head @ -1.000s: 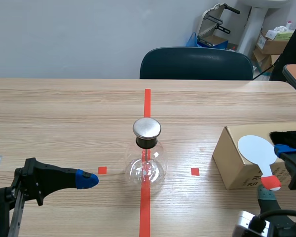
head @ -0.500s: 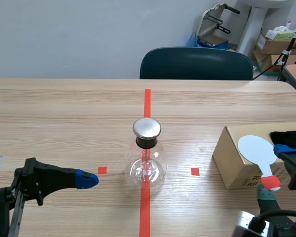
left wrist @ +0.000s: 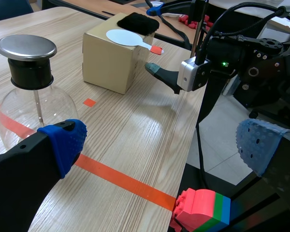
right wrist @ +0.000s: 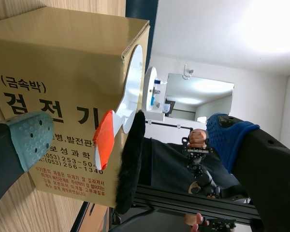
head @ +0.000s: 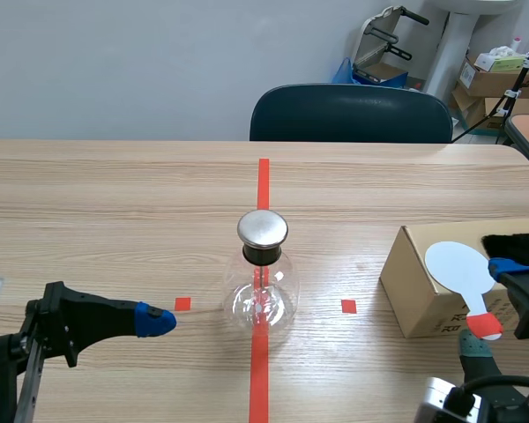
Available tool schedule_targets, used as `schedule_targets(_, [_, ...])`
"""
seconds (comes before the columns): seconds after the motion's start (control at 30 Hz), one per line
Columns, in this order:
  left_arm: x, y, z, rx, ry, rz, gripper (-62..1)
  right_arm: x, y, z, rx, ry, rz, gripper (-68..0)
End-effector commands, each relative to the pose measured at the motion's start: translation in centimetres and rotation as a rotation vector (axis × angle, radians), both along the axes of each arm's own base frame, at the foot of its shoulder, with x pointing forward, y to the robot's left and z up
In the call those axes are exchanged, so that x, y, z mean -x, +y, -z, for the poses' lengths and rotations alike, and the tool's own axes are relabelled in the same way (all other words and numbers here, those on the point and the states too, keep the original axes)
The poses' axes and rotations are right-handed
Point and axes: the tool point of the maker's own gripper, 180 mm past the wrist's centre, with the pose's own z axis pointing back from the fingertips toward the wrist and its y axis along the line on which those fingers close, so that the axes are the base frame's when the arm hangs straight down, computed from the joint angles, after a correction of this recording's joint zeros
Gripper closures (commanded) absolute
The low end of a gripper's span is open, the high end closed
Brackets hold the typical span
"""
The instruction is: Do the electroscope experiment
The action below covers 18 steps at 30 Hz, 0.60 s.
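Observation:
The electroscope, a round glass flask (head: pixel 263 295) with a metal cap (head: pixel 263 228), stands on the red tape line at the table's middle. My left gripper (head: pixel 155 321) rests low to its left, open and empty; in the left wrist view the flask (left wrist: pixel 31 104) is just ahead of its left finger. A white paddle (head: pixel 457 263) with a red handle (head: pixel 486 326) lies on a cardboard box (head: pixel 423 286), beside a black fur cloth (head: pixel 514 241). My right gripper (right wrist: pixel 130 137) is open, with the red handle (right wrist: pixel 105 140) between its spread fingers, untouched.
A dark chair (head: pixel 351 113) stands behind the table's far edge. Boxes and equipment fill the back right corner. A coloured toy block (left wrist: pixel 203 210) shows under the left gripper, off the table. Bare wood lies between flask and box.

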Motion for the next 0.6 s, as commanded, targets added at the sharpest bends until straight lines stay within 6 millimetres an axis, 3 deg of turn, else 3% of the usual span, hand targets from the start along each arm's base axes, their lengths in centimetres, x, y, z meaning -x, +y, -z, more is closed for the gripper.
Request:
schedule_targets(0.0, [0.1,-0.4,-1.0,0.04,-0.005,0.004,-62.3,0.0,-0.6,-0.6,0.016,-0.016,-0.001,-67.9])
schedule_targets(0.17, [0.0,-0.4,-1.0,0.039,-0.005,0.004,-62.3,2.3,-1.2,-0.8,-0.002,-0.007,0.019,-67.9])
schedule_targets(0.43, [-0.4,-0.2,-1.0,0.033,-0.021,-0.01,-62.3,6.6,-2.4,-2.9,-0.138,0.065,0.017,-67.9])
schedule_targets(0.57, [-1.3,0.1,-1.3,0.029,-0.044,-0.035,-62.3,6.8,-2.8,-4.6,-0.313,0.103,0.04,-67.9])
